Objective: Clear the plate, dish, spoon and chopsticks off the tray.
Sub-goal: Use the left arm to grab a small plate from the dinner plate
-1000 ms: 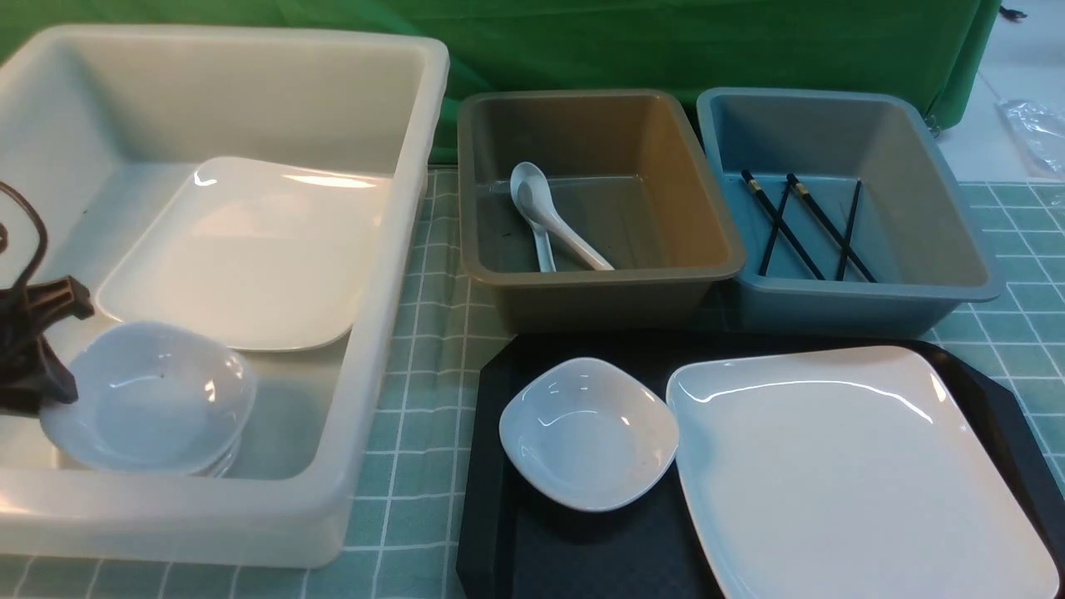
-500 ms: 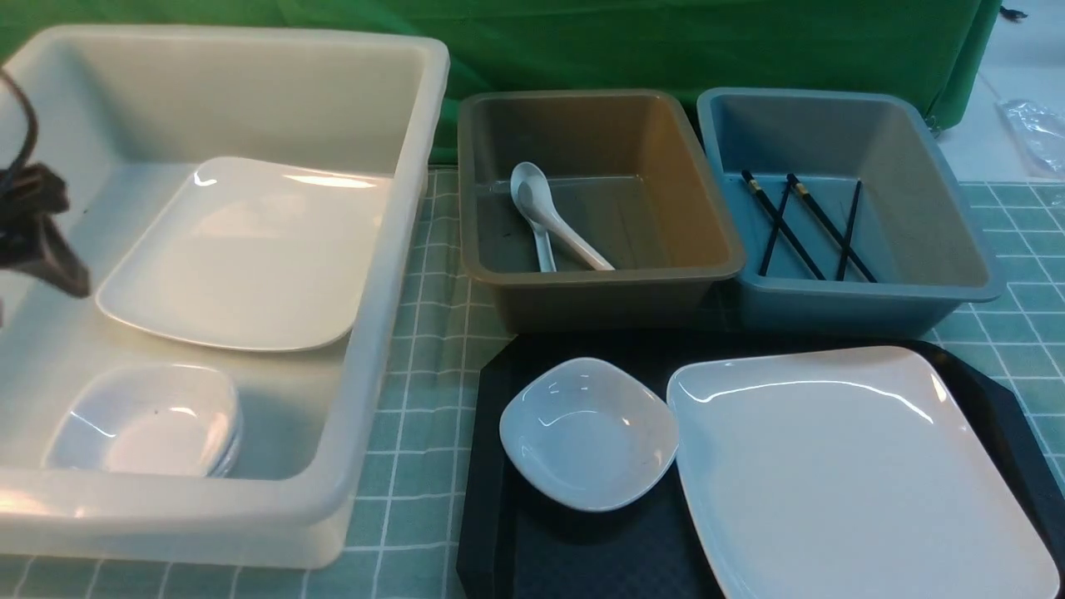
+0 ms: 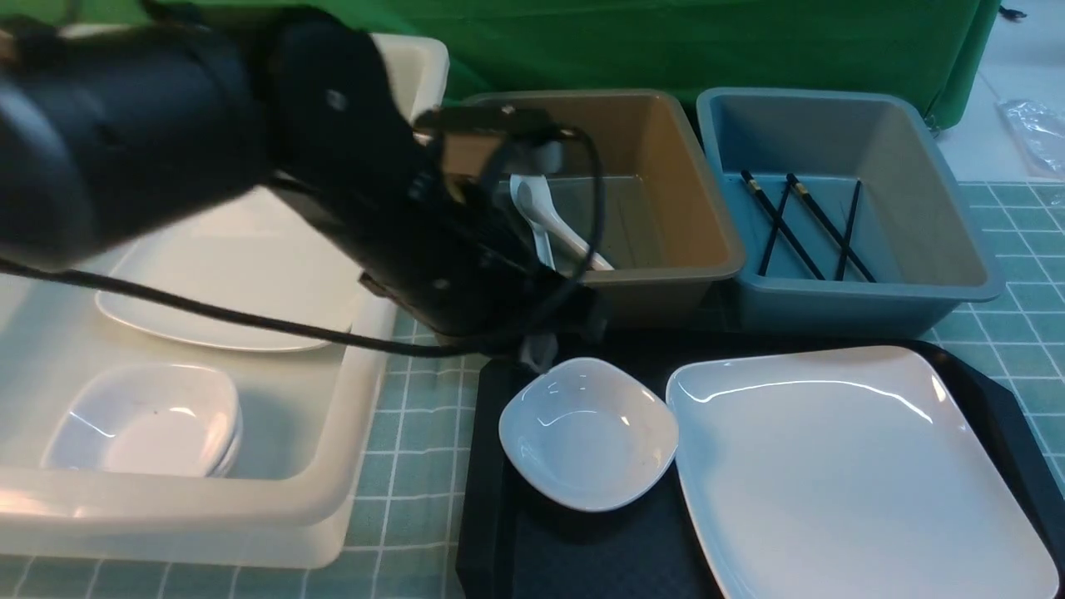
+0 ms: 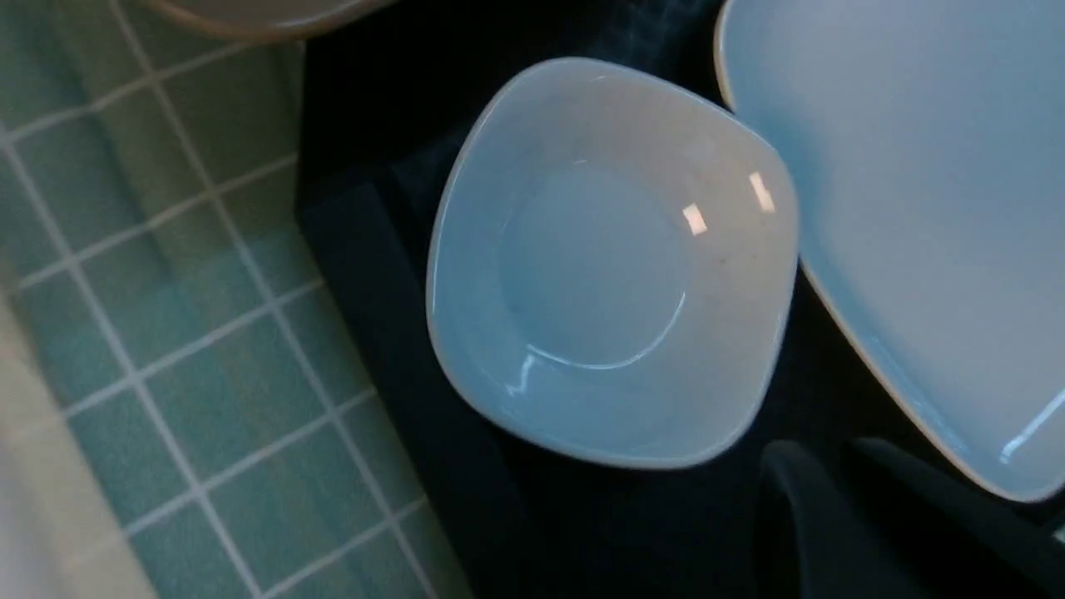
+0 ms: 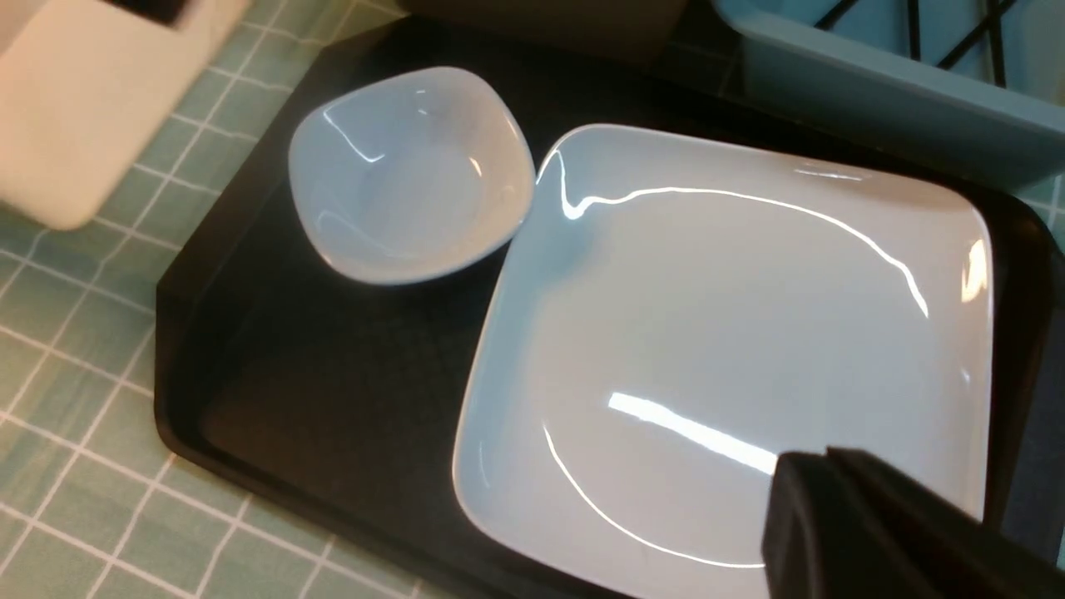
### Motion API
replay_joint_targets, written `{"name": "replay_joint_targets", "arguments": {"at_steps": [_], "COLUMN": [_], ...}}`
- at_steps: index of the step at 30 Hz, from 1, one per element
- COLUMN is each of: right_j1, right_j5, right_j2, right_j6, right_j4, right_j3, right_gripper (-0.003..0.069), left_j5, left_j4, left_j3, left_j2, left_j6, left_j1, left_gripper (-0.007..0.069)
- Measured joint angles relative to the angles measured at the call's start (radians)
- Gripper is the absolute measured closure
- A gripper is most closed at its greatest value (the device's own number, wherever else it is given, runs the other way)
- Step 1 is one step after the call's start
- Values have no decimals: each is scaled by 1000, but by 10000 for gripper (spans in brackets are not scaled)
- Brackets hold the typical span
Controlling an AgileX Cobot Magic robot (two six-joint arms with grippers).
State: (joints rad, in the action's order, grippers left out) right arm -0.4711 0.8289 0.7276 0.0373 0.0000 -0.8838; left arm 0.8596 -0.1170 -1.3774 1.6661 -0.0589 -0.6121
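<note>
The black tray point(image 3: 499, 541) carries a small deep white dish point(image 3: 588, 433) and, on its right, the large white plate point(image 3: 857, 466). My left arm reaches across from the left; its gripper point(image 3: 539, 353) hovers just behind the dish's far left rim. In the left wrist view the gripper point(image 4: 819, 453) is shut and empty, beside the dish point(image 4: 611, 266) and the plate point(image 4: 932, 208). My right gripper point(image 5: 819, 466) is shut and empty above the plate point(image 5: 732, 333). Two spoons lie in the brown tub, the chopsticks point(image 3: 799, 225) in the blue tub.
A big translucent white tub point(image 3: 366, 391) at the left holds another plate point(image 3: 241, 283) and stacked small dishes point(image 3: 150, 420). The brown tub point(image 3: 666, 283) and the blue tub point(image 3: 874, 304) stand right behind the tray. The left arm hides part of the brown tub.
The left gripper let a small dish go onto the stack in the white tub. It then swung right to the tray's dish and closed. The right arm has not moved.
</note>
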Motion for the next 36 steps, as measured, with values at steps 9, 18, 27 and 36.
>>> {"name": "replay_joint_targets", "arguments": {"at_steps": [9,18,27,36], "right_j1": [0,0,0,0], "right_j5": [-4,-52,-90,-90], "right_j2": [0,0,0,0], "right_j6": [0,0,0,0], "right_j4": [0,0,0,0], "right_j3": [9,61,61,61], "right_gripper": [639,639,639,639], "left_j5": [-106,-218,-237,-235], "left_j4": [164,256,297,280], "left_j3": [-93,-93,-93,-102], "left_j2": [207,319,383,415], "left_j6": [-19,-15,-15,-19], "left_j1": [-36,-36,-36,-36], "left_gripper": [275,89,109,216]}}
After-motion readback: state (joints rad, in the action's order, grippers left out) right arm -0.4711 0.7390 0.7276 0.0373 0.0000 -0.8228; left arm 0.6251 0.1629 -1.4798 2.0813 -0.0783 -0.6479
